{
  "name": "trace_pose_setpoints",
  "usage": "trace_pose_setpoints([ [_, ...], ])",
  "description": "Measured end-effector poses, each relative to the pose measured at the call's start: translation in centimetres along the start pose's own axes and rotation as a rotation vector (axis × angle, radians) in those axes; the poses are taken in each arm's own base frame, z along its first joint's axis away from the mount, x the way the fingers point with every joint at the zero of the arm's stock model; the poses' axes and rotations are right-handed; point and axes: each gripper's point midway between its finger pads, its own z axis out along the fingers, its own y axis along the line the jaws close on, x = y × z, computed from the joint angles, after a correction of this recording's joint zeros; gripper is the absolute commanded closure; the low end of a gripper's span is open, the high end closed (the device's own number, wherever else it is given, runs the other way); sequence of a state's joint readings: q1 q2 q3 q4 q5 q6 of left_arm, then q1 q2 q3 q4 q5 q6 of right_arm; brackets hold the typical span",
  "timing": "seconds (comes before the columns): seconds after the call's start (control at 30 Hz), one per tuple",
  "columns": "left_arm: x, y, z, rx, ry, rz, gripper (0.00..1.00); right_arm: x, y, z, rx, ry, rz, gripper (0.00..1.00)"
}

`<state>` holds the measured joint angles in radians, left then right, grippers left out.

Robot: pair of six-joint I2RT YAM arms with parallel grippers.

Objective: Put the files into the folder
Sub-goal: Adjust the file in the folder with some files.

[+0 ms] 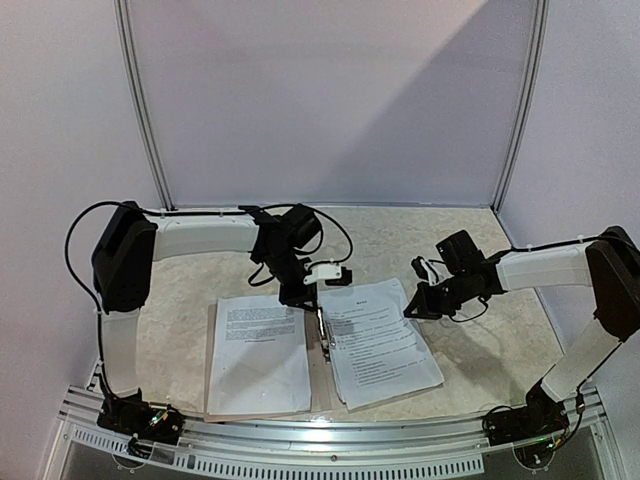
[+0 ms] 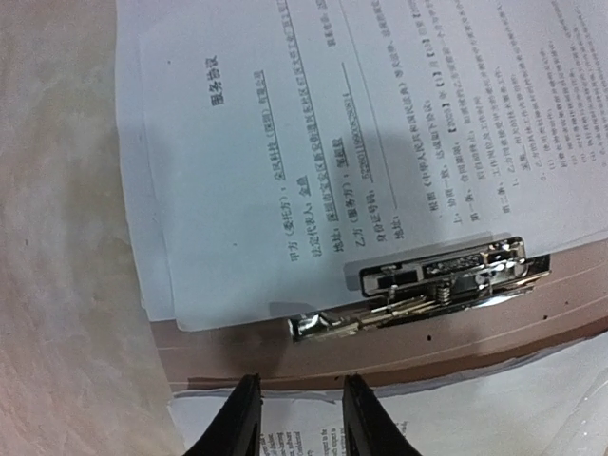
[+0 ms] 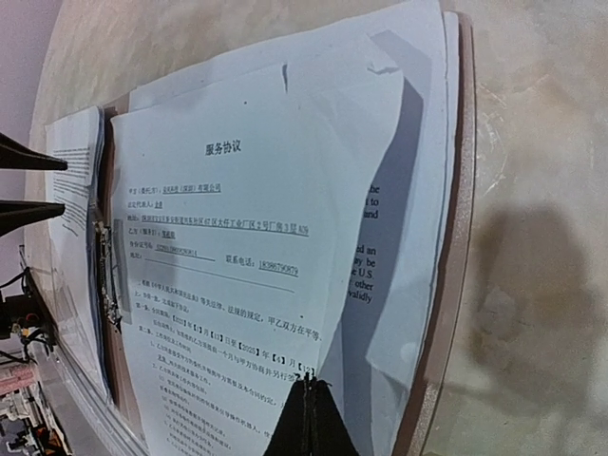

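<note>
Table [image 1: 430,235] surface is showing at 12 and 3 o'clock of the folder [image 2: 532,315]; folder is lying open at 6 o'clock; files [image 1: 380,340] are covering both leaves, the right stack skewed; left gripper [image 2: 300,399] is hovering slightly parted, empty, near the clip [image 2: 427,285]; right gripper [image 3: 309,399] is resting closed at the files' 2 o'clock edge, pinch indeterminable.

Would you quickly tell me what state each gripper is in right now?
Left gripper: open, holding nothing.
Right gripper: shut over the files; grip on a sheet cannot be told.

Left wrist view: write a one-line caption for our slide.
Open left gripper over the folder, near its clip, files on both leaves.
</note>
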<state>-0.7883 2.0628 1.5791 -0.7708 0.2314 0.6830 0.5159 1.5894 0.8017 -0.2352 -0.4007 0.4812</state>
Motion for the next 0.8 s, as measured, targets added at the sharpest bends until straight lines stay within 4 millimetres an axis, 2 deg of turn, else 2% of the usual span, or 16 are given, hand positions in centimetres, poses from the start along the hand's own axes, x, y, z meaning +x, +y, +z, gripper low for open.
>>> trace_pose_setpoints([
  [0.1, 0.5, 0.2, 0.1, 0.008, 0.002, -0.009, 0.67, -0.3, 0.3, 0.0, -0.012, -0.012, 0.013, 1.00],
  [0.47, 0.1, -0.3, 0.0, 0.039, -0.025, 0.008, 0.66, -1.5, 0.7, 0.1, -0.041, -0.065, 0.088, 1.00],
  [0.67, 0.0, -0.2, -0.3, 0.030, -0.025, 0.010, 0.66, 0.3, -0.8, 0.1, -0.011, -0.074, 0.157, 1.00],
  [0.8, 0.1, -0.2, -0.2, 0.028, -0.024, 0.008, 0.66, 0.3, -0.3, -0.8, -0.036, -0.105, 0.171, 0.92],
])
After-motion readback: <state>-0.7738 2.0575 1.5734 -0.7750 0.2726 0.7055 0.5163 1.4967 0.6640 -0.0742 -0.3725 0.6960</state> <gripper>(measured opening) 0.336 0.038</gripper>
